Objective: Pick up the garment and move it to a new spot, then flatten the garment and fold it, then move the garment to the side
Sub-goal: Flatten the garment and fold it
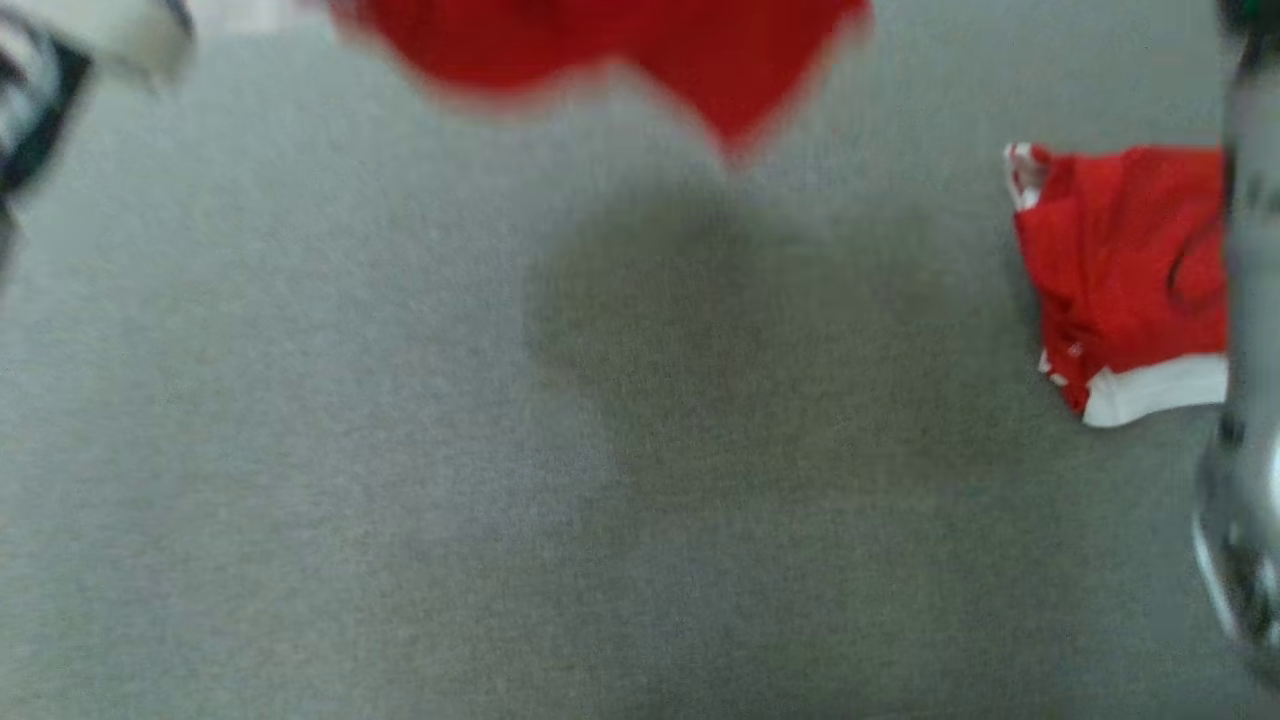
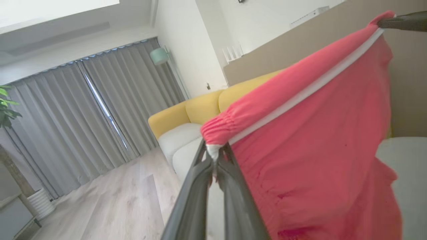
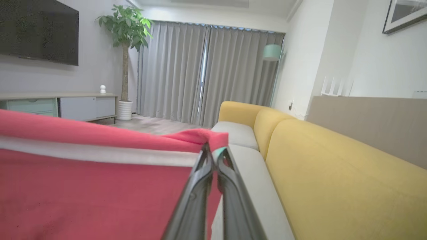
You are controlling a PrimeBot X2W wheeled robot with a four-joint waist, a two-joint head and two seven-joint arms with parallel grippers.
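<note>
Pinching one waistband corner of the red fabric garment with white waistband stripe (image 2: 317,140) in the left jaws and the opposite corner in the right jaws, both pressed tight. Holding it stretched between them, hanging above the grey cloth surface (image 1: 300,450).

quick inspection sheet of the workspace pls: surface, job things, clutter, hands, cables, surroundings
surface: grey matte top, dark shadow at its middle
job's things: red cloth garment with a white stripe, held up, stretched between both hands
clutter: crumpled red cloth piece with white trim, lying at the right
hands: left hand shut on one banded corner; right hand shut on the other
cables: thin dark loop by the right arm
surroundings: yellow sofa, grey curtains, potted plant
</note>
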